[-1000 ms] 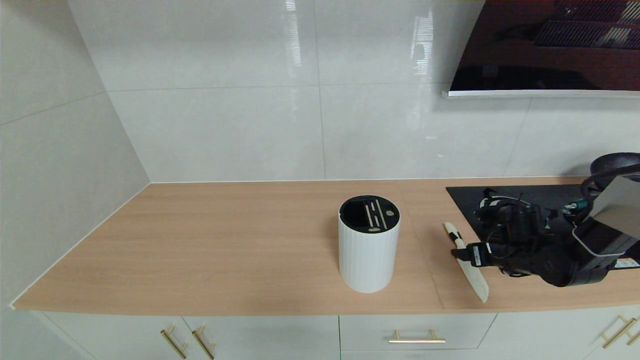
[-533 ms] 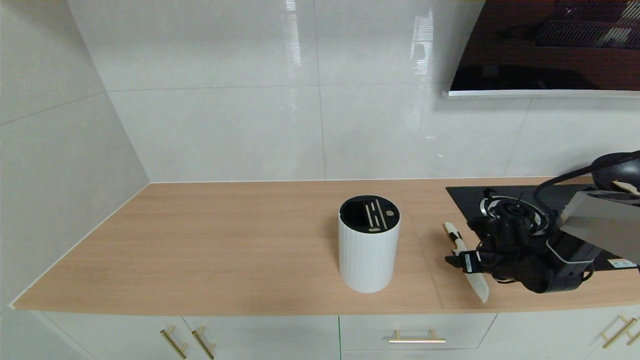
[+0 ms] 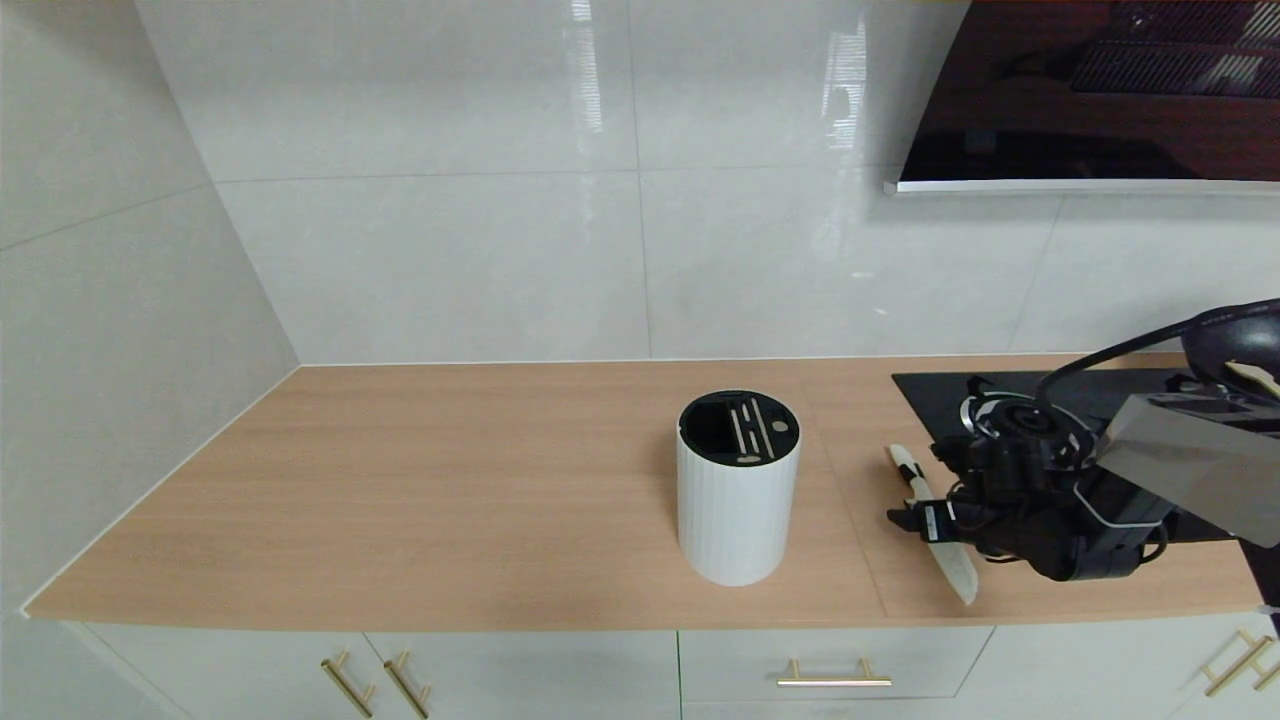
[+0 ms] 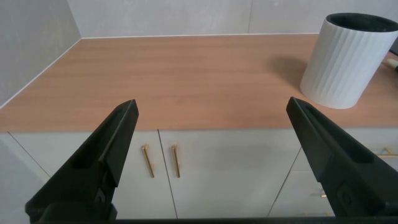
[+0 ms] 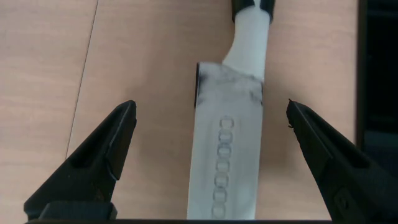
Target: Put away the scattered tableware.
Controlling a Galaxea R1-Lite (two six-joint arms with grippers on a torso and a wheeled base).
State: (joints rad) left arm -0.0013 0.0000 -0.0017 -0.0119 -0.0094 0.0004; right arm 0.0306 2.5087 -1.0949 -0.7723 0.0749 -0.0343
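Note:
A white knife [image 3: 948,558] with a black-tipped handle lies flat on the wooden counter, right of the white ribbed holder [image 3: 738,500]. The holder stands upright and has a black slotted top. My right gripper [image 3: 908,520] hangs open low over the knife. In the right wrist view the right gripper [image 5: 209,109] has one finger on each side of the knife [image 5: 227,143], where blade meets handle. My left gripper [image 4: 211,106] stands open with nothing in it, in front of the counter's front edge, with the holder [image 4: 345,59] farther off.
A black cooktop [image 3: 1110,392] with a burner is set into the counter just behind my right arm. A dark pan [image 3: 1228,335] sits at its far right. Tiled walls close the back and left. Cabinet doors and drawers with gold handles [image 3: 833,680] lie below the counter.
My right arm has swung round and the right gripper has shifted slightly left and lower over the knife. The knife and holder have not moved.

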